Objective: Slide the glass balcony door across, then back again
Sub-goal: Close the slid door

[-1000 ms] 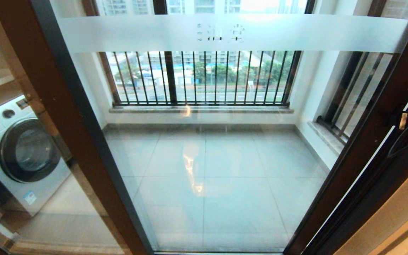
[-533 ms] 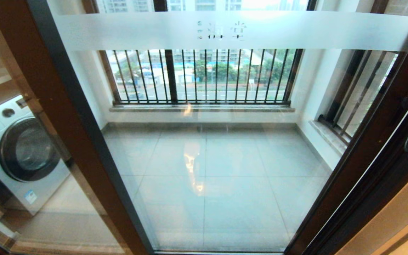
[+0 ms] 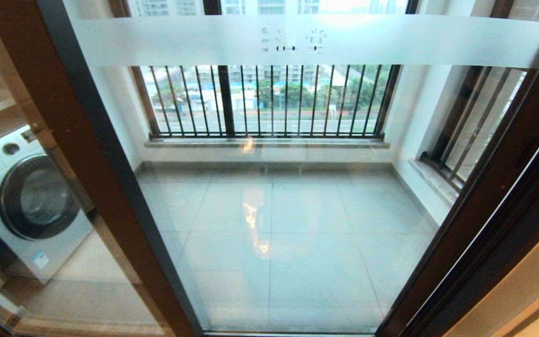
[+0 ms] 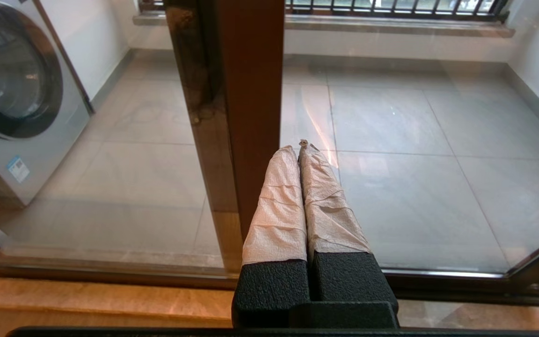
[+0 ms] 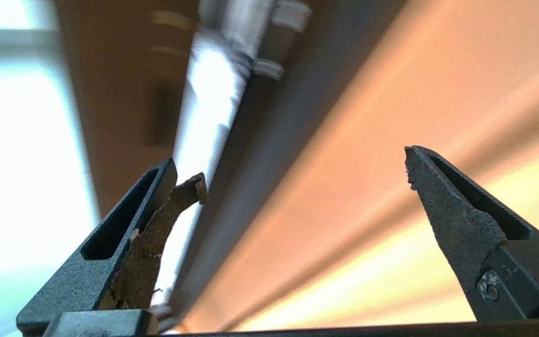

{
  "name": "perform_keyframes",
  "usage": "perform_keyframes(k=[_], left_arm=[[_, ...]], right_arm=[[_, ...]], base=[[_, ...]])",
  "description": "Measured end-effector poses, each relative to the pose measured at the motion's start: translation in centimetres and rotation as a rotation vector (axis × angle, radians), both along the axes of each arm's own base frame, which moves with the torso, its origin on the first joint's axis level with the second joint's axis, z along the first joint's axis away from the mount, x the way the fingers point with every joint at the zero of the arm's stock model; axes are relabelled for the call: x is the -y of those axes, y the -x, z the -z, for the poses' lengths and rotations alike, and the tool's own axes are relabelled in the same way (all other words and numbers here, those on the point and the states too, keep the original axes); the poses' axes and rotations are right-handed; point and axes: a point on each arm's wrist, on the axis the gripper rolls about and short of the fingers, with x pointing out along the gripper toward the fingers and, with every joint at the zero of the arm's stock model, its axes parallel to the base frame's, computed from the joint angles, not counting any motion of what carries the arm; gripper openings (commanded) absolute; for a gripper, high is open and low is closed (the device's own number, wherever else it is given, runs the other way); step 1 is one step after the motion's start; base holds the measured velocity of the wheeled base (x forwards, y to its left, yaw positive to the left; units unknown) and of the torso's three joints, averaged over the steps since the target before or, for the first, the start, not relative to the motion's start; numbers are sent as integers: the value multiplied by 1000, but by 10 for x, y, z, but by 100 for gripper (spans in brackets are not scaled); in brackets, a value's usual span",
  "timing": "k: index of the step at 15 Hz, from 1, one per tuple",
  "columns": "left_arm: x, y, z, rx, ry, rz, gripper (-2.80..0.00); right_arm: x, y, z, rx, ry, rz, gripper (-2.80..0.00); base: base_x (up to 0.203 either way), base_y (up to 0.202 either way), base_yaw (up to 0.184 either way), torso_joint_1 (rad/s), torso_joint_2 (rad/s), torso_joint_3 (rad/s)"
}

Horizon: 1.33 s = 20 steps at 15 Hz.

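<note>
the glass balcony door [image 3: 288,187] fills the head view, its frosted band [image 3: 391,40] with characters across the top and its dark brown frame running down both sides; through it show the tiled balcony floor [image 3: 297,243], the barred window [image 3: 269,100] and a washing machine [image 3: 26,201] off to the left. neither arm appears there. the left wrist view alone shows the left gripper [image 4: 303,146], its tape-wrapped fingers [image 4: 279,206] pressed together and empty, hanging low in front of a brown door post [image 4: 246,93]. the right wrist view alone shows the right gripper [image 5: 293,171], spread wide with nothing between the tips, pointing up along a blurred brown frame. a second ago the right arm's black cables showed at the head view's right edge; now they are gone, and the door sits slightly further right.
</note>
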Motion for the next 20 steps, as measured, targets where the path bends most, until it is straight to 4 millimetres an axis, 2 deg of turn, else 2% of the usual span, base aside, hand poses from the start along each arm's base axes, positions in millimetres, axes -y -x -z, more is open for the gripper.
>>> perform_keyframes(k=[4,5,6,12,16,20], left_arm=[[0,0,0,0,0,1,-280],[0,0,0,0,0,1,-280],[0,0,0,0,0,1,-280],[0,0,0,0,0,1,-280],[0,0,0,0,0,1,-280],[0,0,0,0,0,1,-280]], right_arm=[[-11,0,-2,-20,-2,150,0],[-13,-1,-2,-21,-4,139,-187],[-15,-3,-1,-16,-12,125,-280],[-21,-6,-1,24,-75,58,-280],[-16,-34,7,150,-247,70,-280],[-10,-57,28,105,-283,88,-280]], base=[[0,0,0,0,0,0],[0,0,0,0,0,0],[0,0,0,0,0,0],[0,0,0,0,0,0],[0,0,0,0,0,0],[0,0,0,0,0,0]])
